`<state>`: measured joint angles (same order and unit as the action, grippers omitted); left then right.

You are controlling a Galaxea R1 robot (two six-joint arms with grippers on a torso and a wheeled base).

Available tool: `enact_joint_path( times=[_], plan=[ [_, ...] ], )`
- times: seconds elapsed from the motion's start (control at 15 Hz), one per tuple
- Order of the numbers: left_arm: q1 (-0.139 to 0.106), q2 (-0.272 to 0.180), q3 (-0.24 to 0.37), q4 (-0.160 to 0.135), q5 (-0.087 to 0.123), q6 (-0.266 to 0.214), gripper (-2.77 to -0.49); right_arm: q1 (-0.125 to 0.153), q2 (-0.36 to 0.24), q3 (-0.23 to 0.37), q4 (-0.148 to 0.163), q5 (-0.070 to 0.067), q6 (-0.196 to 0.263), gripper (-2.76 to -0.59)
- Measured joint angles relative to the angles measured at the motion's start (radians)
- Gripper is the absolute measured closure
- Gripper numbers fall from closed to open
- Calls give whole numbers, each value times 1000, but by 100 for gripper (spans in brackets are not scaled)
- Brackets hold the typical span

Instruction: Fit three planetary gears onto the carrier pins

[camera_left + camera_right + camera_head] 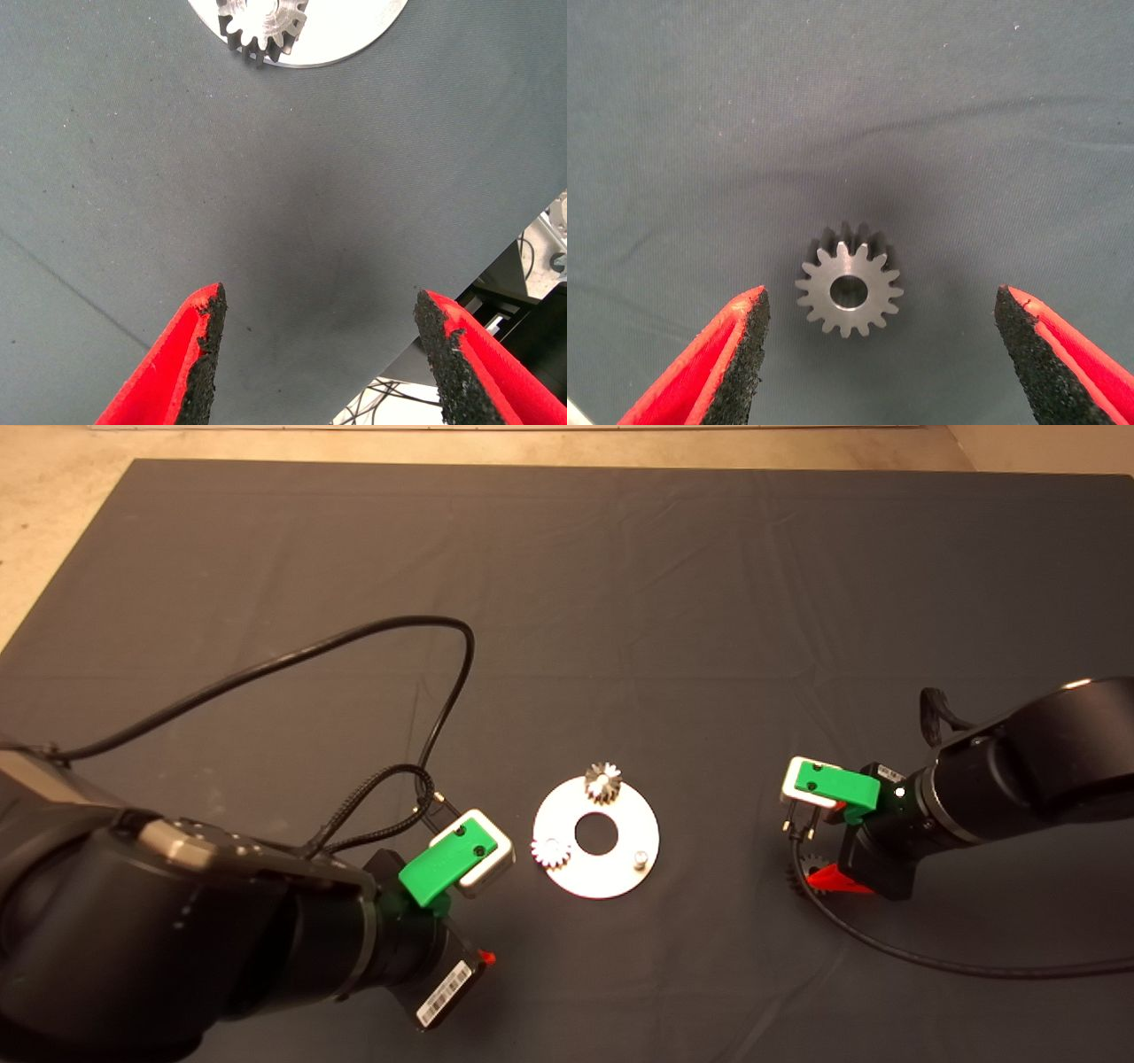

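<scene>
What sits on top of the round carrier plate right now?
Two planetary gears sit on the plate, hiding their pins. The third pin stands bare; its gear lies on the mat.

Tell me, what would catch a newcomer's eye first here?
Probably the bright silver round plate at the middle of the dark mat, with two small gears seated on it and one bare pin. Next, the right gripper, open, with a third gear lying flat between its red fingers.
</scene>
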<state>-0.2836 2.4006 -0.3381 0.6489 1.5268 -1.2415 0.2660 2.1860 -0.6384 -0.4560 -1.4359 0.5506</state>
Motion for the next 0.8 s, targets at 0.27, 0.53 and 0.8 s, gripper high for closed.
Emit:
enact_joint_path(
  times=[0.27, 0.53, 0.8],
  plan=[
    [-11, 4, 0, 0, -2, 3, -146, 0, -16, 39, 0, -2, 4, -187],
    [-27, -2, 0, 1, -30, 2, -146, -4, -15, 45, 0, -9, 4, -187],
    [-28, -2, 0, 2, -50, 3, -146, -28, -15, 60, 0, -47, 4, -187]
  ],
)
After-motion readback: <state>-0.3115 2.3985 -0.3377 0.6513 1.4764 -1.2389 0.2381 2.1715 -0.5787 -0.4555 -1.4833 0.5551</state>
